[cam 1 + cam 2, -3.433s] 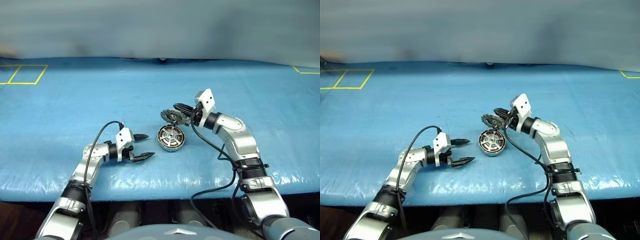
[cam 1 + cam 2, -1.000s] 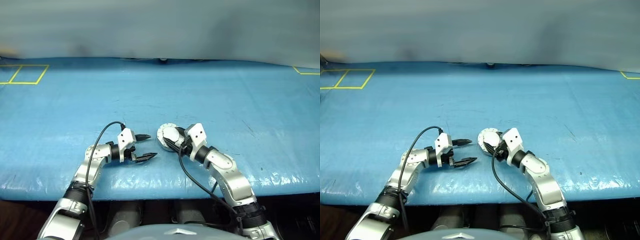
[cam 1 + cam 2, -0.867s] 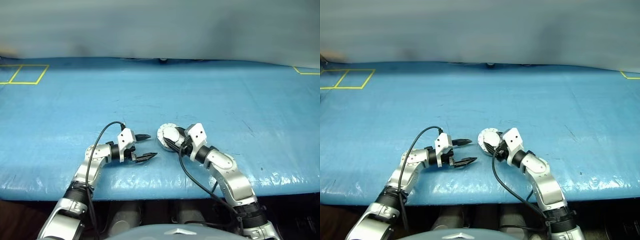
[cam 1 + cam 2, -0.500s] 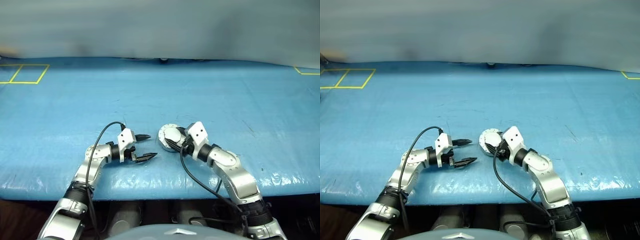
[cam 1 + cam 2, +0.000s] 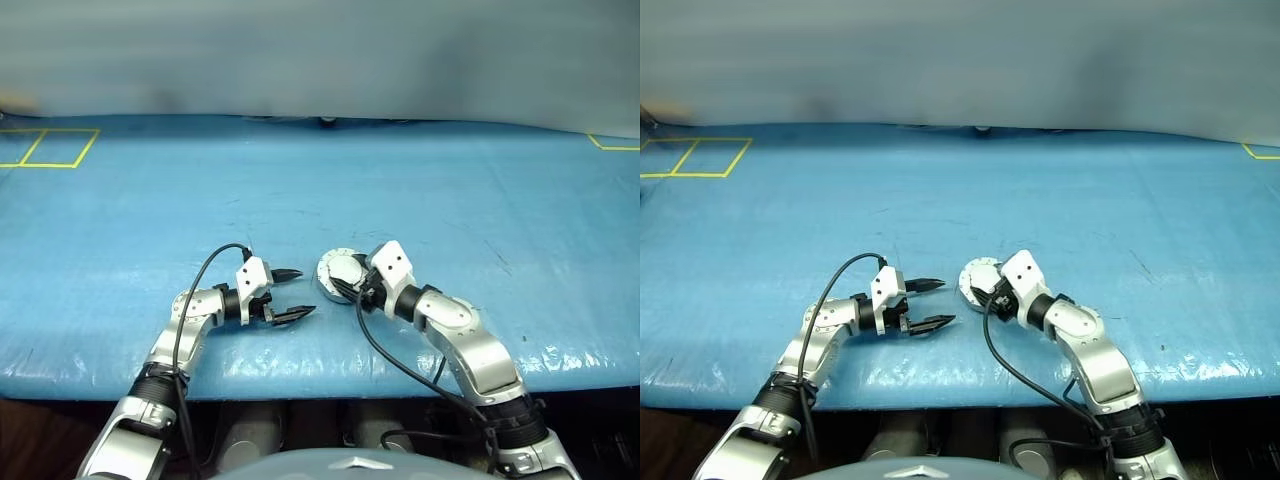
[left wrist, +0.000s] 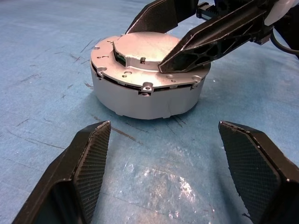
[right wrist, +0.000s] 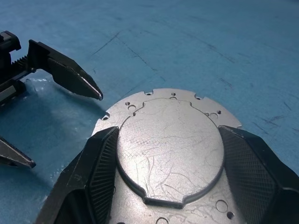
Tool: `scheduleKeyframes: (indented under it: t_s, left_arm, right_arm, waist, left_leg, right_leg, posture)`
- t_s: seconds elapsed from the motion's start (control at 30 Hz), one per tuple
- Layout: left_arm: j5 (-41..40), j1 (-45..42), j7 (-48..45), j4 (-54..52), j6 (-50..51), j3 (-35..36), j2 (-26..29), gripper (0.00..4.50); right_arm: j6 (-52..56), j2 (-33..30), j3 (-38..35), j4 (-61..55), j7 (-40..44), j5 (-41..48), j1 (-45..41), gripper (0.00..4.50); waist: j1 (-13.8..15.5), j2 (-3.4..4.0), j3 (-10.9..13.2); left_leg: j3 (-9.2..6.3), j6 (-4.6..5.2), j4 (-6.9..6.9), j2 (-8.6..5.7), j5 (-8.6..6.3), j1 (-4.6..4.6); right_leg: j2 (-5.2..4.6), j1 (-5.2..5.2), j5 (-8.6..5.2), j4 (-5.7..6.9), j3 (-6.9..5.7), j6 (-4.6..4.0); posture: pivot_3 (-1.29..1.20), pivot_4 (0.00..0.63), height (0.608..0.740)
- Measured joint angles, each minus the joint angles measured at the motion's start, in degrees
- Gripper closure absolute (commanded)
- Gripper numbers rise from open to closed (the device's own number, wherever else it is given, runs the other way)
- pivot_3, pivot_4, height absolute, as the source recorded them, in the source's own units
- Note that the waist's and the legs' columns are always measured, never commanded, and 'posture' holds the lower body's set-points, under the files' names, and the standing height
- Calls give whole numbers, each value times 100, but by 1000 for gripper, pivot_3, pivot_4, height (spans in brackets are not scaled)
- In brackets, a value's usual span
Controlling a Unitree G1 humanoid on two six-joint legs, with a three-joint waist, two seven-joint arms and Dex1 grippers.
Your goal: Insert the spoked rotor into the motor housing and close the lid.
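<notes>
1. Head views: the blue counter (image 5: 450,190) filled the middle of the frame, with yellow tape lines (image 5: 50,148) at its upper left. The motor housing (image 5: 338,275) sat a little below centre, its lid (image 5: 980,274) shut flat on top, plain silver face up. The spoked rotor could not be seen. The right gripper (image 5: 350,287) came in from the lower right and lay over the lid. The left gripper (image 5: 293,293) pointed at the housing from the left, near it but apart, its jaws spread with nothing between them.

2. Left wrist view: the housing (image 6: 147,91) stood on the counter (image 6: 51,42) at upper centre, a low silver drum, with the lid (image 6: 145,60) closed on it; a thin dark seam ran under the lid's rim and small holes dotted its edge. The left gripper (image 6: 177,163) had its jaws wide apart at the bottom corners, empty, short of the housing. The right gripper's fingers (image 6: 219,37) reached in from the upper right and rested on the lid's raised centre.

3. Right wrist view: the lid (image 7: 170,144) took up the lower centre, scratched and silver, with notches and holes round its rim. The right gripper (image 7: 168,172) had its jaws open wide, one on each side of the lid's raised centre panel; whether they pressed on it I could not tell. The left gripper's fingers (image 7: 70,74) showed at the left edge, clear of the lid.
</notes>
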Motion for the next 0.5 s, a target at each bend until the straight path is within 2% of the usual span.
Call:
scheduleKeyframes:
  t_s: [0.5]
  left_arm:
    - [0, 1, 11, 1, 0, 0, -2, 564]
  right_arm:
    - [557, 199, 36, -96, -276, -18, -95, 1485]
  waist:
    - [-7, -5, -4]
  left_leg:
    - [-1, -1, -1, 2, -1, 41]
  right_leg:
    - [-1, 17, -22, 0, 0, -27]
  posture:
    - [0, 150, 740]
